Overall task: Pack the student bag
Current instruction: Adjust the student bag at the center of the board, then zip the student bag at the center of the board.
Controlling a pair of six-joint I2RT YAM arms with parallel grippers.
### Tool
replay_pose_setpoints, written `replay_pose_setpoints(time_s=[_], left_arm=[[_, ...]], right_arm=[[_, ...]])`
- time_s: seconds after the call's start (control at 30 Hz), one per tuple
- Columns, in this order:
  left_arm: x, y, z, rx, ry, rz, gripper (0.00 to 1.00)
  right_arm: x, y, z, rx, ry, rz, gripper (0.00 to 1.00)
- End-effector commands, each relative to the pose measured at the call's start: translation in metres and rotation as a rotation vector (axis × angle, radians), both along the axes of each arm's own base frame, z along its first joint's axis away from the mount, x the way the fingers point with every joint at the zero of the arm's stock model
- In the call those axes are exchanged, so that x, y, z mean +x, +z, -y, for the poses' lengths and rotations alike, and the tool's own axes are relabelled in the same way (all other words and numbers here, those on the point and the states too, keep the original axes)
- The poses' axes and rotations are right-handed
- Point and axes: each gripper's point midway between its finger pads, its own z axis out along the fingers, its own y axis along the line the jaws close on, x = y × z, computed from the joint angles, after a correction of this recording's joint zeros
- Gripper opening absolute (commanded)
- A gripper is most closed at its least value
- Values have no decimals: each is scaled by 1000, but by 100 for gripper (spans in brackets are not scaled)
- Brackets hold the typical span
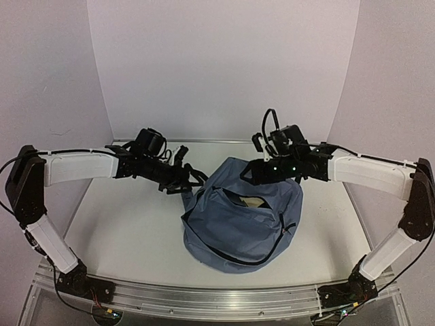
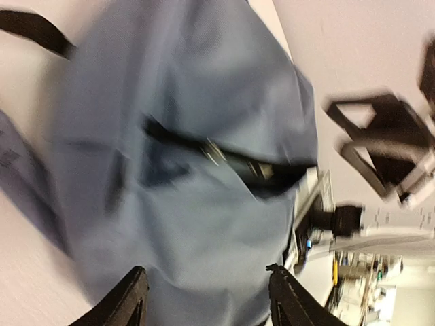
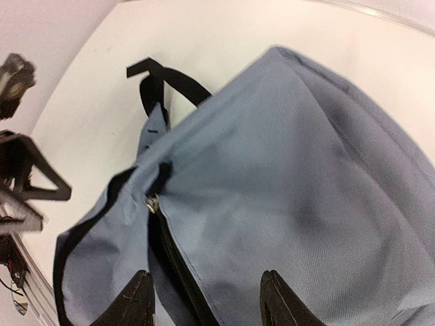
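The student bag (image 1: pixel 238 224), a slate-blue backpack, lies in the middle of the table with its top opening (image 1: pixel 249 200) gaping and something tan inside. My left gripper (image 1: pixel 182 178) hovers at the bag's upper left corner by the black straps. In the blurred left wrist view, the left gripper (image 2: pixel 207 292) is open and blue fabric (image 2: pixel 197 136) shows beyond it. My right gripper (image 1: pixel 257 172) is over the bag's top edge. In the right wrist view, the right gripper (image 3: pixel 207 295) is open above the bag (image 3: pixel 292 183), straddling the black zipper line near the metal zipper pull (image 3: pixel 151 202).
A black strap loop (image 3: pixel 166 81) sticks out from the bag onto the white table (image 1: pixel 129 224). A long open zipper (image 1: pixel 275 244) curves along the bag's front. White walls enclose the table on three sides, and a metal rail (image 1: pixel 204 299) runs along its near edge.
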Motion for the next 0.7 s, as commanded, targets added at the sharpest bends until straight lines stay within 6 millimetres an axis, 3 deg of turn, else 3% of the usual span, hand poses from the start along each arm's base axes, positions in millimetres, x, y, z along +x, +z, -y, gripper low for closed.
replay_pose_setpoints(time_s=[0.0, 0.17, 0.4, 0.53, 0.67], left_arm=[[49, 2, -17, 21, 112, 20, 63], [68, -9, 0, 34, 52, 46, 69], [70, -39, 7, 80, -12, 17, 74], [66, -55, 7, 94, -24, -13, 70], [66, -67, 9, 102, -28, -25, 59]], right_arm=[[12, 21, -19, -49, 76, 49, 50], [31, 12, -46, -96, 149, 47, 49], [45, -20, -79, -135, 218, 1, 47], [41, -40, -87, -180, 241, -22, 47], [39, -57, -87, -236, 240, -37, 47]])
